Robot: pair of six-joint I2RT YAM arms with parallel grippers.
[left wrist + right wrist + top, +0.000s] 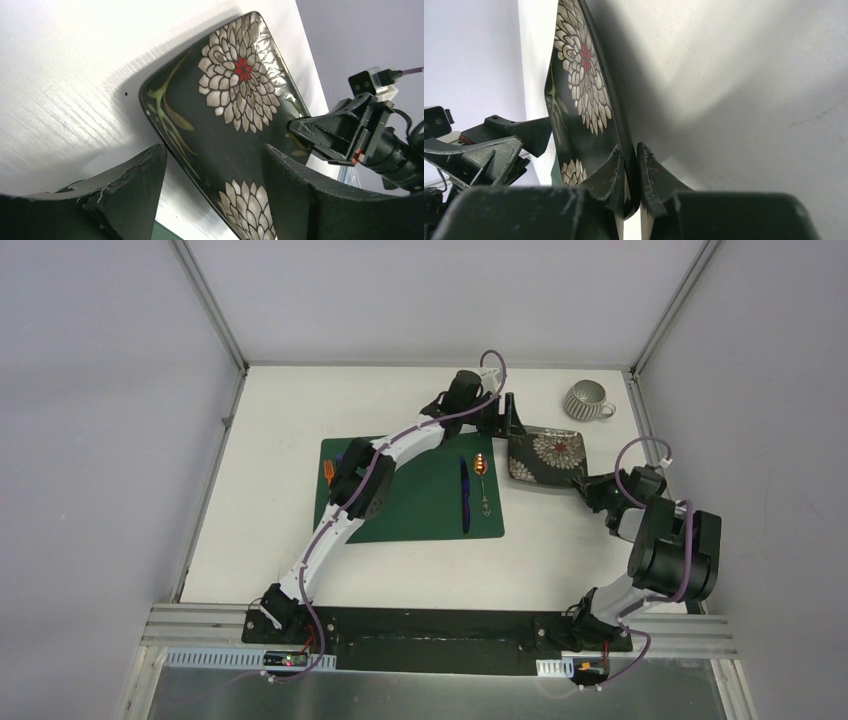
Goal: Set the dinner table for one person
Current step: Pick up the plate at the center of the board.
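Pinching the floral plate point(584, 90), right end effector point(630, 160); left end effector point(215, 165) spread.

From above: one white dinner table point(280, 440) carrying one green placemat point(420, 515), one dark flowered plate point(545, 452) right of centre, one ribbed grey cup point(585, 400) at upper right, one copper spoon point(482, 475) and one blue utensil point(465, 495). One small orange item point(330, 470) shows at the mat's left edge. I count two of my own: left gripper point(512, 425), right gripper point(579, 481).

Bright even light, soft shadow beside plate point(584, 90) on table point(749, 75); wrist-cam foregrounds blurred.
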